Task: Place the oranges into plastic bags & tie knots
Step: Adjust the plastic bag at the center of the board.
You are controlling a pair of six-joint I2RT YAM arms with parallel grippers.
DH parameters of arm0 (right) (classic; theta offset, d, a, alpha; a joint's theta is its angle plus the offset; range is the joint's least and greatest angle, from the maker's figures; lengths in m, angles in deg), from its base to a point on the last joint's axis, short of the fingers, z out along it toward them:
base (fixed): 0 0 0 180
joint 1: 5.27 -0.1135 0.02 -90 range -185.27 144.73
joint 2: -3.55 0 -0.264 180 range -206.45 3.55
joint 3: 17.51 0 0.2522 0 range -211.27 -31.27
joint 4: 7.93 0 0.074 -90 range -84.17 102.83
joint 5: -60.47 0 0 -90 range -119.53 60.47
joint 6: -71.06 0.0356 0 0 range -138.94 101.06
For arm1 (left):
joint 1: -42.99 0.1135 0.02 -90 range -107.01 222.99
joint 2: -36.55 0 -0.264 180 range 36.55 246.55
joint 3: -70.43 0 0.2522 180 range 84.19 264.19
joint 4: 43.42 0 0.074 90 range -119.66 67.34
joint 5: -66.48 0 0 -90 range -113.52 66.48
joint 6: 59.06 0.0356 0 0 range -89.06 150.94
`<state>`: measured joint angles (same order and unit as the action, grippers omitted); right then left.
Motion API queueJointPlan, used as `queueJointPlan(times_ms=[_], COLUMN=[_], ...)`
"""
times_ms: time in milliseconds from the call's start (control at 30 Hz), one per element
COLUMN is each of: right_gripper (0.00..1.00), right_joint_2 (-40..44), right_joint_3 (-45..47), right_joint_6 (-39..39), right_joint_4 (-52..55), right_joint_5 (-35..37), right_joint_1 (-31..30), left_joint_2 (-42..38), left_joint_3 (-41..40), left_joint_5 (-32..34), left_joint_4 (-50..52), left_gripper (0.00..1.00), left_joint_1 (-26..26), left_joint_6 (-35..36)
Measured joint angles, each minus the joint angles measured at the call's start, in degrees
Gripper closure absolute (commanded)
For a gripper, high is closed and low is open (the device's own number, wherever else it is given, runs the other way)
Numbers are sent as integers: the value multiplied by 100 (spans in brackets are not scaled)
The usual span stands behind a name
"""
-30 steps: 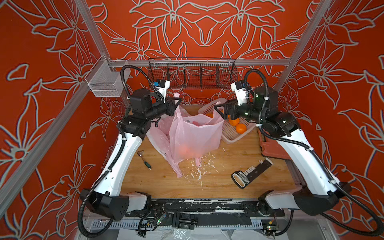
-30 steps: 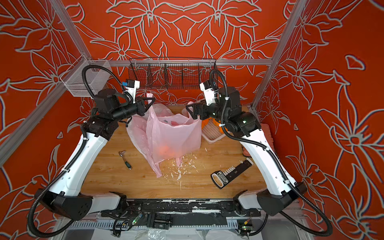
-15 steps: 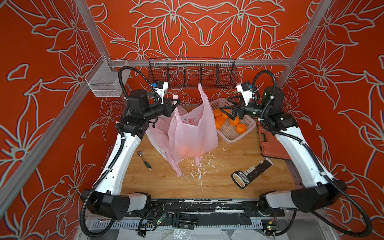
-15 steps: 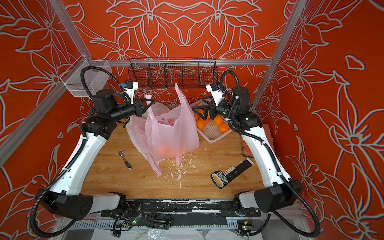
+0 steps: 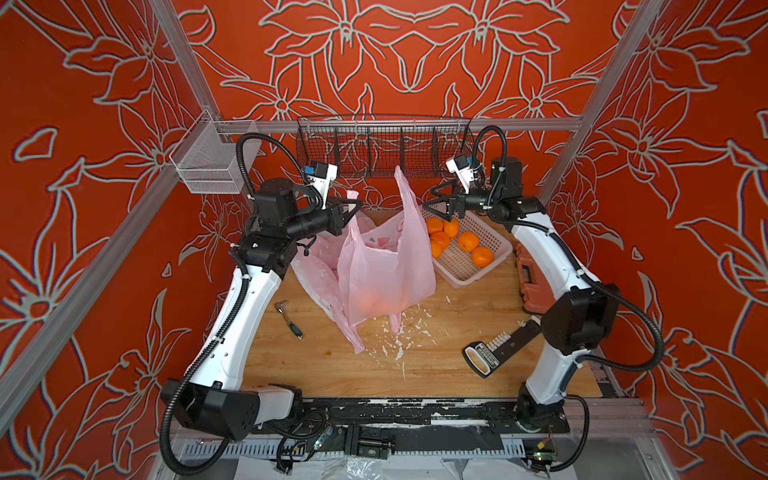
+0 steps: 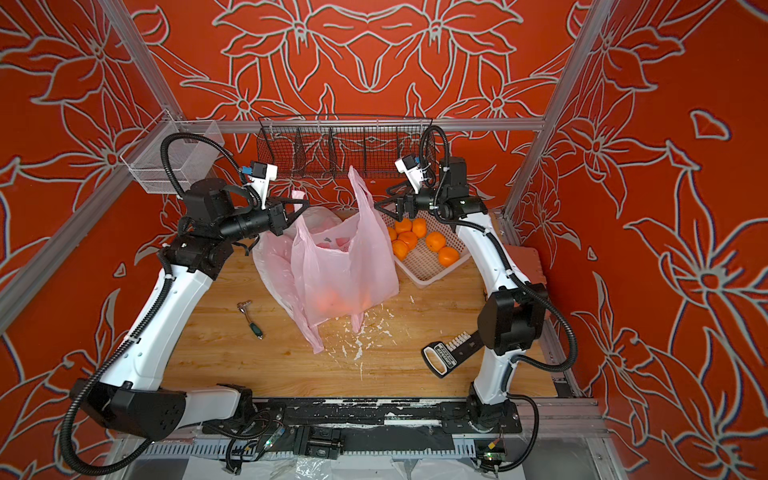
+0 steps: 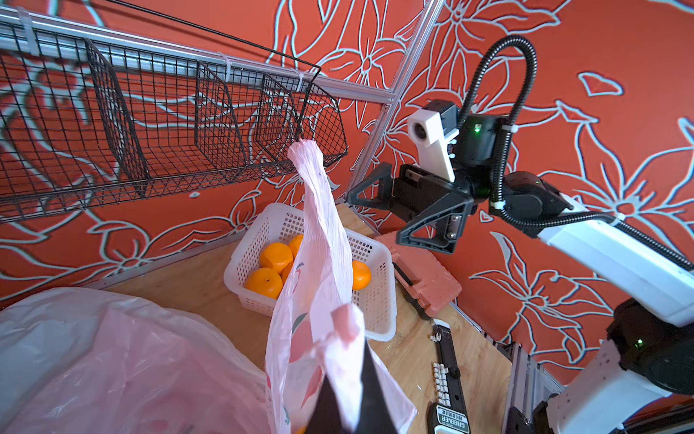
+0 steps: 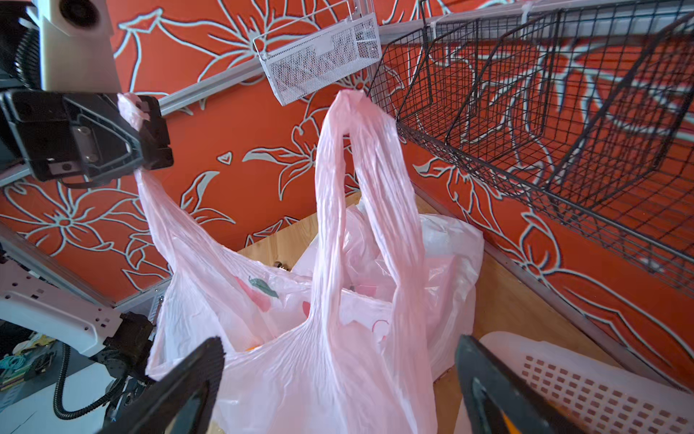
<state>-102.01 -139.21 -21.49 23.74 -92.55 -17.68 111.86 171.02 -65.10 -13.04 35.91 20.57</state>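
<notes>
**Translucent pink peach-print plastic bag (image 5: pixel 386 266): one handle clamped, one free**

The bag sits mid-table on the wooden tabletop (image 5: pixel 332 361). Small round bright-orange mandarins (image 5: pixel 374 299) show dimly through its lower part. The left gripper (image 8: pixel 154 131) is closed tight on one handle loop and holds it raised. In the left wrist view the pinched pink plastic shows between its black fingers (image 7: pixel 375 406). The second handle loop (image 5: pixel 401 183) stands upright between the two grippers and nothing touches it. The right gripper (image 5: pixel 430 198) is spread fully wide and grips nothing. It hangs near the free loop but apart from it, above the pale pink perforated plastic basket (image 5: pixel 465 278). Several loose mandarins (image 5: pixel 468 241) lie in that basket. The handles are not yet tied.
</notes>
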Motion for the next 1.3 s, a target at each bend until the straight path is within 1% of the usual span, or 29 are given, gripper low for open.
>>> queueJointPlan(times_ms=[233, 333, 467, 700, 833, 1000, 1167, 1300], right_gripper=[1, 1, 2, 7, 6, 2, 1, 1], right_joint_2=[-590, -769, -966, -1211, -1384, -1604, -1620, -1620], right_joint_3=[-903, -1145, -1351, -1541, -1768, -2103, -2177, -2177], right_joint_6=[-210, -308, -341, -398, -411, -435, -446, -442], right_joint_4=[234, 354, 457, 647, 710, 848, 883, 881], right_joint_5=[129, 146, 155, 297, 328, 396, 732, 796], right_joint_1=[-334, -437, -498, -509, -503, -503, -538, -584], left_joint_2=[-4, -4, -15, -28, -31, -31, -31, -33], left_joint_3=[0, 0, 0, 0, 0, 0, 0, 0], left_joint_5=[-15, -13, -13, -15, -15, -20, -35, -39], left_joint_4=[2, 4, 13, 44, 46, 48, 48, 50], left_gripper=[100, 100, 100, 100, 100, 100, 100, 100], left_joint_1=[0, 0, 0, 0, 0, 0, 0, 0], left_joint_6=[2, 2, 4, 4, 4, 7, 7, 7])
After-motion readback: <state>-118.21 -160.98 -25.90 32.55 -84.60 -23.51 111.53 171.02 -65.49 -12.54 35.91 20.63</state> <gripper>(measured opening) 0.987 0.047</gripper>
